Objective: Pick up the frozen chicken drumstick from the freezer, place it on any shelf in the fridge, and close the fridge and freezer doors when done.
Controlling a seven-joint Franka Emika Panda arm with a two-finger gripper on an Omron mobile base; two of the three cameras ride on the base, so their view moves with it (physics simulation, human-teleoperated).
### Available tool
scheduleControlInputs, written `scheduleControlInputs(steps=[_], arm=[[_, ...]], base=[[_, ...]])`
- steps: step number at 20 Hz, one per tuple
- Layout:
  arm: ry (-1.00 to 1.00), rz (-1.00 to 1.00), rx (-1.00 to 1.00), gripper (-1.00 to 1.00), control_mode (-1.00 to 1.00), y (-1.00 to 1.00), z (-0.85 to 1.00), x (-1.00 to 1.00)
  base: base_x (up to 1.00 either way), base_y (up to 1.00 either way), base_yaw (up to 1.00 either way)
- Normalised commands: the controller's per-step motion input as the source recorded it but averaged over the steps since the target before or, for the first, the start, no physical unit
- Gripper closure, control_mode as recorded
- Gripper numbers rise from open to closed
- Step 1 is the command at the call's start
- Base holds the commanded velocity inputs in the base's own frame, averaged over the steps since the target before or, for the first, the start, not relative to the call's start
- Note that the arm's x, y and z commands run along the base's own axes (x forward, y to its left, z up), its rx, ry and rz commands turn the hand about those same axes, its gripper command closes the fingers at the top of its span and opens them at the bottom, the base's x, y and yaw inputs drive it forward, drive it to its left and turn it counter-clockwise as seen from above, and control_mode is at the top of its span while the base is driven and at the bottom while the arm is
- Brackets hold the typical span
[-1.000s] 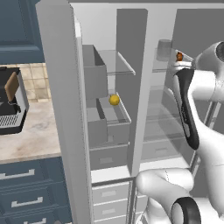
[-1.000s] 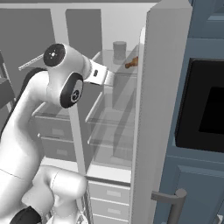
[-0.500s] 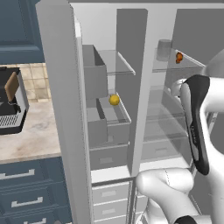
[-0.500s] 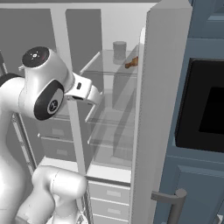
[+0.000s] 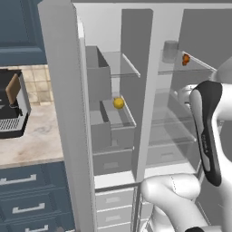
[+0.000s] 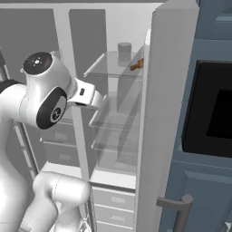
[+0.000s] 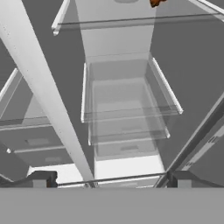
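Overall, both tall grey doors stood open, one point(image 5: 63, 118) at the left and one point(image 6: 163, 113) at the right. One frozen chicken drumstick point(image 5: 185, 59) lay on the top glass shelf point(image 6: 108, 72) of the right compartment, just beside one grey cylinder point(image 5: 170, 50). One yellow ball point(image 5: 118, 103) sat on a shelf in the left compartment. In the hand view, the gripper point(image 7: 111, 179) faced the stacked glass shelves, its two fingertips point(image 7: 41, 178) set wide apart with nothing between them, well below the drumstick at that view's top edge.
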Motion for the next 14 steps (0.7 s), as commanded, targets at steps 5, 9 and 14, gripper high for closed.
scheduleControlInputs(steps=[5,9,14], arm=[[0.0,0.0,0.0,-1.0,1.0,0.0,0.0,0.0],[0.0,0.0,0.0,-1.0,1.0,0.0,0.0,0.0],[0.0,0.0,0.0,-1.0,1.0,0.0,0.0,0.0]], base=[[-0.6,-0.01,0.11],[-0.6,0.0,0.1],[-0.54,-0.19,0.02]])
